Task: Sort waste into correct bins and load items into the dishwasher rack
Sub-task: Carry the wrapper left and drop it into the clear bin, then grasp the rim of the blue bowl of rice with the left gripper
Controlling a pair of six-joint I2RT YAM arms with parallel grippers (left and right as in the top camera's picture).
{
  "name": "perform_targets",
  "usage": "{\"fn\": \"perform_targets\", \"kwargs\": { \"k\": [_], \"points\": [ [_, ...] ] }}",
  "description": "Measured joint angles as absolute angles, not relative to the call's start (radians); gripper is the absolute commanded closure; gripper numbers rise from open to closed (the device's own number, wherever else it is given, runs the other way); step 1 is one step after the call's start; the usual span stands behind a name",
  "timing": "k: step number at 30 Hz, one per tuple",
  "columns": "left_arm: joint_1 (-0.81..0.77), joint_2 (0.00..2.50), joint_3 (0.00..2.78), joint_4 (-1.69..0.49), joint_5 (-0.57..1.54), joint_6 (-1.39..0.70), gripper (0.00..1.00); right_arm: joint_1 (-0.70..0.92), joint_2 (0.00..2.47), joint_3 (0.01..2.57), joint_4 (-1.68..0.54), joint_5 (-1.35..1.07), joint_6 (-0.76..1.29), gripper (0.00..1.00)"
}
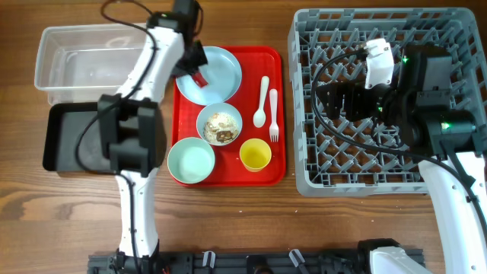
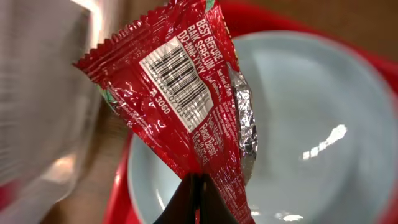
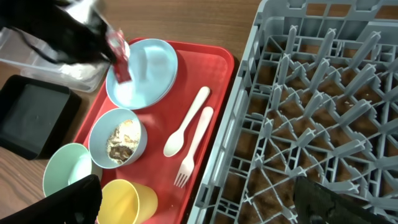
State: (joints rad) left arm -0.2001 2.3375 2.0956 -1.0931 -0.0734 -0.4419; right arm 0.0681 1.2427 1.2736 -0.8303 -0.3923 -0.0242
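Wrapper place: the wrapper (image 2: 186, 99) hangs from the left gripper (image 2: 198, 194) over the plate's (image 2: 311, 124) left side, on the red tray (image 1: 259, 61). I cannot tell if its far end touches the plate.
Left jaws: pinched tight on the wrapper partway along its length.
Right jaws: the right gripper (image 1: 329, 99) is spread wide with nothing in it, over the rack (image 1: 319, 176).
Weight: I think it is very light, like paper.
Feel: thin, crinkly and floppy. It looks shiny, so it may be slippery. A silver inside shows along one torn edge.
Breakable: no. A hard squeeze will not hurt it.
Where to hold: a flat corner or the crimped end seam is best, I think. The grip now is partway along the wrapper, but it could slide out with a fast swing.
Long way: in the left wrist view it runs from the wide end at upper left past the fingers to the bottom edge.
Pointing: the wide crimped end points away from the fingers. The barcode side faces the wrist camera.
Tilt: from the right wrist view it hangs mostly up and down, leaning a bit.
Bins: the tub (image 1: 76, 53) and black tray (image 1: 65, 137) sit just left of the red tray.
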Motion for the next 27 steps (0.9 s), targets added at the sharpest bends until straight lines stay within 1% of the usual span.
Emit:
{"fn": "perform_targets", "kwargs": {
  "k": [6,11,13,18,19,20,21,22,23,24,25,26,27],
  "points": [
    [-0.206,2.172,2.095,-1.102,-0.07,-0.381,0.96,0.068,1.243,1.274,-0.83,-0.392,-0.024,0.0],
    [-0.184,2.089,2.095,-1.157,-0.078,-0.366,0.96,0.068,1.243,1.274,-0.83,-0.392,-0.024,0.0],
    [-0.153,2.077,2.095,-1.164,-0.08,-0.363,0.96,0.068,1.243,1.274,-0.83,-0.392,-0.024,0.0],
    [0.009,2.078,2.095,-1.159,-0.086,-0.363,0.95,0.068,1.243,1.274,-0.83,-0.392,-0.024,0.0],
    [0.043,2.082,2.095,-1.152,-0.086,-0.364,0.9,0.068,1.243,1.274,-0.829,-0.392,-0.024,0.0],
    [0.074,2.087,2.095,-1.144,-0.089,-0.363,0.8,0.068,1.243,1.274,-0.829,-0.392,-0.024,0.0],
    [0.095,2.093,2.095,-1.137,-0.091,-0.361,0.67,0.068,1.243,1.274,-0.829,-0.392,-0.024,0.0],
    [0.116,2.103,2.095,-1.132,-0.093,-0.363,0.45,0.068,1.243,1.274,-0.829,-0.392,-0.024,0.0],
    [0.129,2.112,2.095,-1.131,-0.096,-0.357,0.32,0.068,1.243,1.274,-0.829,-0.392,-0.025,0.0],
    [0.138,2.12,2.095,-1.131,-0.097,-0.358,0.22,0.068,1.243,1.274,-0.829,-0.392,-0.024,0.0],
    [0.146,2.131,2.095,-1.132,-0.097,-0.353,0.15,0.068,1.243,1.274,-0.829,-0.392,-0.025,0.0],
    [0.149,2.141,2.095,-1.134,-0.097,-0.351,0.12,0.068,1.243,1.274,-0.826,-0.392,-0.024,0.0],
    [0.15,2.145,2.095,-1.134,-0.097,-0.346,0.11,0.068,1.243,1.274,-0.824,-0.392,-0.024,0.0]
  ]
}}
